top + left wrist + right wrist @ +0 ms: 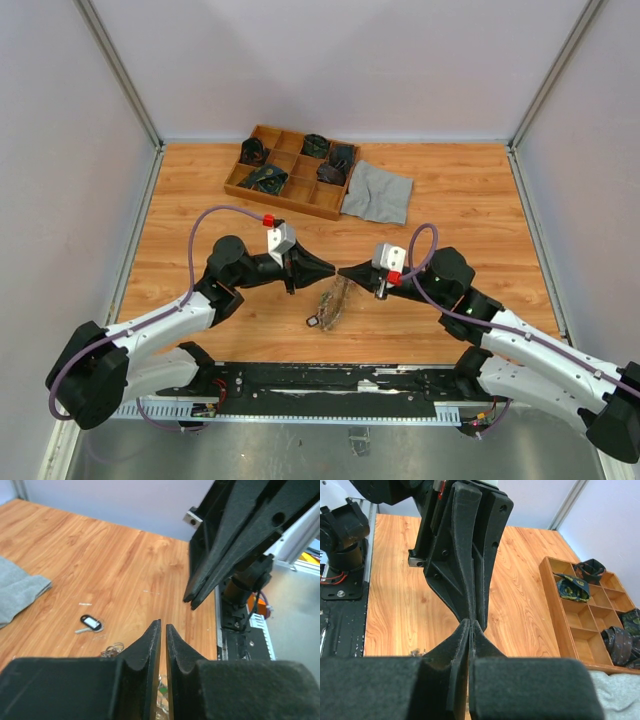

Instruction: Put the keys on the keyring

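The keyring (332, 298), a pale tangle of silver keys and rings, lies on the table just in front of the two gripper tips. In the left wrist view a bit of it with a green tag (164, 695) shows through the slit between my fingers. A single key with a black tag (313, 321) lies beside it, also in the left wrist view (90, 622). My left gripper (330, 268) (163, 625) is shut to a hairline slit. My right gripper (345, 271) (470, 623) is shut. The tips meet nose to nose above the table. Nothing shows between either pair of jaws.
A wooden compartment tray (283, 204) (570, 630) with dark rolled items stands at the back. A grey cloth (378, 192) (17, 592) lies to its right. A few loose rings (112, 650) lie near the tagged key. The black base rail (330, 380) runs along the near edge.
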